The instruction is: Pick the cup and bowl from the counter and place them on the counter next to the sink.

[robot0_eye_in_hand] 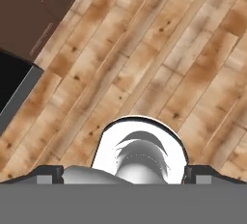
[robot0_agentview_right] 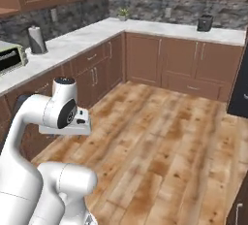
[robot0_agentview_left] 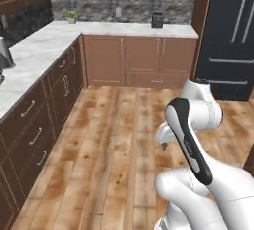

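A white robot arm (robot0_agentview_left: pixel 191 140) stands folded over a wood plank floor (robot0_agentview_left: pixel 119 140) in the middle of an L-shaped kitchen, its hand pointing down at the boards. In the hand view the two dark fingers (robot0_eye_in_hand: pixel 48 174) sit at the far left and far right of the bottom edge, spread as wide as they go, with a white, rounded part of the robot's own body showing between them against the floor. The white marble worktop (robot0_agentview_right: pixel 97 32) runs along the left wall and turns across the back over brown wooden cabinets (robot0_agentview_left: pixel 144 60). A small potted plant (robot0_agentview_left: pixel 71 16) sits in the far corner, a dark toaster-like appliance (robot0_agentview_right: pixel 205 23) further along the back run, and a paper towel roll (robot0_agentview_right: pixel 36 40) and a toaster oven (robot0_agentview_right: pixel 10 58) stand on the left run. A dark refrigerator (robot0_agentview_left: pixel 230 35) fills the right side of the left base view. Cup, bowl and sink cannot be made out.
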You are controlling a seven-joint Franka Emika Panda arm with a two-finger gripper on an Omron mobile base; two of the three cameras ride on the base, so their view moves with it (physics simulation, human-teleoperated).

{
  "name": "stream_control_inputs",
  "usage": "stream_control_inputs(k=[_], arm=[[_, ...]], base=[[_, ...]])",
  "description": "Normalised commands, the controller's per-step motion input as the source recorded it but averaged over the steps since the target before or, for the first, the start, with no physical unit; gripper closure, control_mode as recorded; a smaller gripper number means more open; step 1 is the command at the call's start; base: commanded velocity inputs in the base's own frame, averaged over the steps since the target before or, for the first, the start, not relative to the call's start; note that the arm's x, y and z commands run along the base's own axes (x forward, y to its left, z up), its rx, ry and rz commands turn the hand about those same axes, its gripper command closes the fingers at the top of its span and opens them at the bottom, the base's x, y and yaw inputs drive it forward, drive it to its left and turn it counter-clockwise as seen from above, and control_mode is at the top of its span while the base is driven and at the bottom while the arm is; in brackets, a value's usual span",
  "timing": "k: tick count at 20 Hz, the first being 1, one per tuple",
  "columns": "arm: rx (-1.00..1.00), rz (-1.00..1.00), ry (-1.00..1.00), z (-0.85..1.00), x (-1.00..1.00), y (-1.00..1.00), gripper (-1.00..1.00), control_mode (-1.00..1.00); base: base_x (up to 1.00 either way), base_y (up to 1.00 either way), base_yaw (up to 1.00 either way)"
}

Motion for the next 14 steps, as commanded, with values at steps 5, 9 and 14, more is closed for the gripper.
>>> stream_control_inputs(k=[5,9,14], arm=[[0.0,0.0,0.0,0.0,0.0,0.0,-1.0,1.0],[0.0,0.0,0.0,0.0,0.0,0.0,-1.0,1.0],[0.0,0.0,0.0,0.0,0.0,0.0,-1.0,1.0]], base=[[-0.07,0.0,1.0],[-0.08,0.0,1.0],[-0.05,0.0,1.0]])
